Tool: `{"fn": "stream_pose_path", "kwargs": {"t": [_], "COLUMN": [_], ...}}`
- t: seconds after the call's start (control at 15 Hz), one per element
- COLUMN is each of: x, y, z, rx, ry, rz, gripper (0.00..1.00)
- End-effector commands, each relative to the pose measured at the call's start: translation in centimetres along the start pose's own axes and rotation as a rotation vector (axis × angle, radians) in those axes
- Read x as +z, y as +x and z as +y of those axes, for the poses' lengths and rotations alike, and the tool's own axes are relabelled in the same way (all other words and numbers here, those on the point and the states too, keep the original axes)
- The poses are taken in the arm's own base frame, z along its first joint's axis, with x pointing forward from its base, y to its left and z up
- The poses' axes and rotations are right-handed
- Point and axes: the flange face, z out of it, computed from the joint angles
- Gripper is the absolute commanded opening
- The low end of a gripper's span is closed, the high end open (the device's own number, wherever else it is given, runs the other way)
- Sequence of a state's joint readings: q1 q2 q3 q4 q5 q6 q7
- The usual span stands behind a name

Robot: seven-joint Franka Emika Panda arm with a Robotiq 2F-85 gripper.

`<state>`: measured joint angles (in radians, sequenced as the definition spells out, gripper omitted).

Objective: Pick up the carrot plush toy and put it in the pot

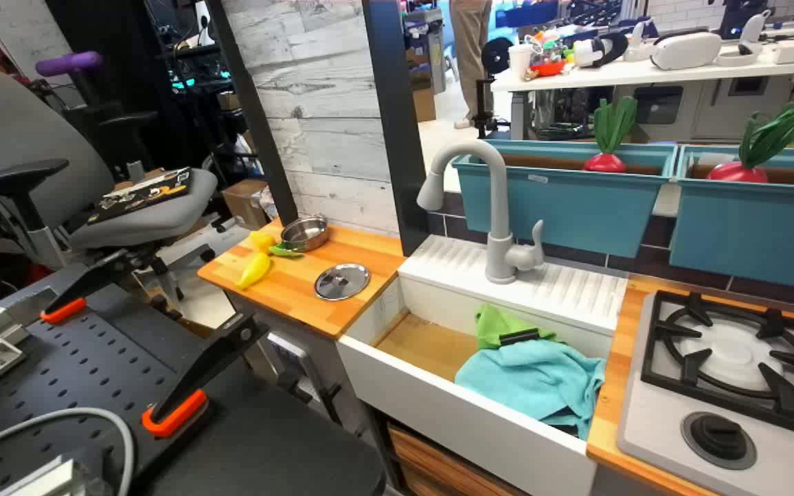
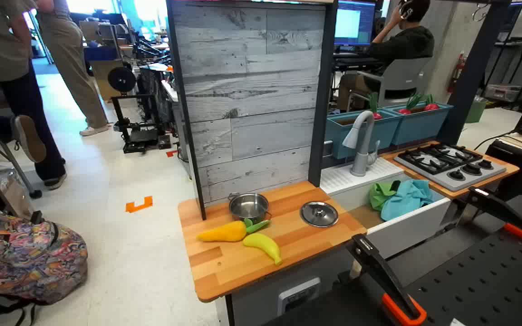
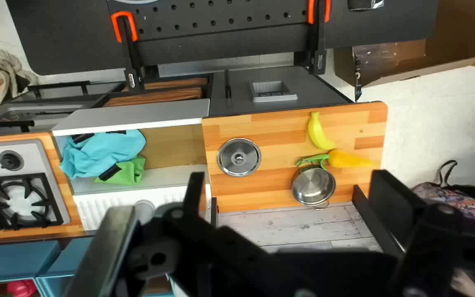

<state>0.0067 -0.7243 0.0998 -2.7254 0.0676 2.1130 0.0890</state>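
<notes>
where the counter (image 2: 224, 271) runs in strips of honey and brown wood, the carrot (image 2: 224, 232) lies just beside the pot (image 2: 248, 207), outside it. its body is plump, smooth-looking and orange-yellow, drawn out to a narrow tip; bright green leaves splay from the thick end toward a handle of the pot, and i cannot tell whether they touch it. the pot stands upright, low, round, in shiny metal with thin loop handles. apart from it, nearer the white sink (image 1: 466, 434), lies the lid (image 3: 238, 158), a silver disc with a small knob. a curved yellow banana (image 2: 263, 246) is close by the carrot. behind them rises a panel (image 2: 252, 90) of pale grey planks, knotted and streaked. crumpled cloths (image 1: 535, 375), blue and green, fill part of the sink with soft folds. in the wrist view the gripper (image 3: 290, 177) is spread, its two dark, blocky fingers wide apart.
</notes>
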Motion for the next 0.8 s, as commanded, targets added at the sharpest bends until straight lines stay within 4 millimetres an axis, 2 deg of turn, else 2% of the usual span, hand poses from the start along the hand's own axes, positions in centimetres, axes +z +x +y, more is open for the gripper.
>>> {"fn": "stream_pose_path", "kwargs": {"t": [0.0,0.33,0.53,0.73], "x": [-0.1,-0.1,0.6,2.0], "y": [0.0,0.0,0.6,2.0], "z": [0.0,0.0,-0.5,-1.8], "rx": [0.0,0.0,-0.003,-0.012], "ry": [0.0,0.0,0.006,0.012], "rz": [-0.001,0.0,0.008,0.019], "gripper": [1.0,1.0,1.0,1.0]}}
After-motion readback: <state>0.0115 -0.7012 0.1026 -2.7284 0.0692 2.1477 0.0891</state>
